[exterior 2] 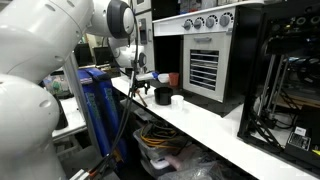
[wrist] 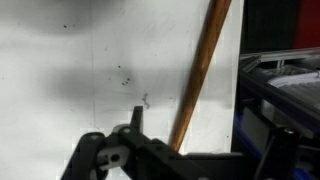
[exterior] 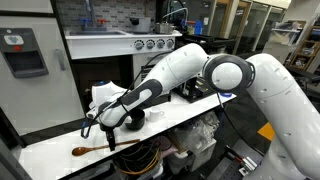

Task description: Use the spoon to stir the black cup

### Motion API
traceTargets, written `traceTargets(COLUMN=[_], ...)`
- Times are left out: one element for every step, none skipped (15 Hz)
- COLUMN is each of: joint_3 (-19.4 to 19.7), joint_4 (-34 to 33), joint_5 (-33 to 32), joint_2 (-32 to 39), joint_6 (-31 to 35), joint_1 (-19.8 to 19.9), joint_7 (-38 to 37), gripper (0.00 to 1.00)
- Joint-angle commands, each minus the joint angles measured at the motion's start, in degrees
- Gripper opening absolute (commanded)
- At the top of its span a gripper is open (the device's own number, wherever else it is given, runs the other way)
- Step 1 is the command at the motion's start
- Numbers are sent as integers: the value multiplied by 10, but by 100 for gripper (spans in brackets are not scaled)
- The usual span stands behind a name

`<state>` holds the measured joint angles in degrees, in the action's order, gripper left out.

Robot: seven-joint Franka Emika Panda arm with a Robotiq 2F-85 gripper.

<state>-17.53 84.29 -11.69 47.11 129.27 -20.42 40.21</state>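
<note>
Wrist view shows one spoon (wrist: 200, 75). Its light-brown handle runs slantwise over the white counter (wrist: 60, 90) and passes under the dark frame of the gripper (wrist: 140, 155) at the bottom edge. The jaws are not clamped on the handle, only standing open over it.

In an exterior view the spoon (exterior: 93, 149) lies flat on the counter (exterior: 190, 118), its oval end pointing away from the black cup (exterior: 134, 120) and its handle end nearer the cup. There is one black cup, standing upright. The single gripper (exterior: 108, 135) hangs just beside the cup, its fingers reaching down to the handle end of the spoon.

In an exterior view the black cup (exterior 2: 163, 96) has one white cup (exterior 2: 179, 99) just beside it, on the side away from the gripper (exterior 2: 136, 90).
</note>
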Motion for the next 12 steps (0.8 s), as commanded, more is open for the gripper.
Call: traceTargets(joint_3=[2, 3, 3, 5, 11, 9, 11, 12, 12, 12, 11, 11], joint_4=[-13, -13, -13, -13, -13, -13, -13, -13, -12, -12, -11, -11], joint_5=[-12, -14, -15, -19, -28, -30, -35, -37, -39, -40, -40, -40], joint_2=[8, 8, 8, 9, 9, 10, 11, 12, 12, 12, 12, 13], joint_6=[-6, -5, -5, -5, -2, 0, 1, 2, 3, 3, 4, 5], joint_1=[-2, -4, -4, -6, -10, -9, -10, -10, -10, -10, -10, -9], joint_7=[13, 13, 13, 13, 7, 8, 7, 6, 6, 6, 6, 6], gripper=[100, 100, 100, 100, 100, 100, 100, 100, 100, 100, 100, 100])
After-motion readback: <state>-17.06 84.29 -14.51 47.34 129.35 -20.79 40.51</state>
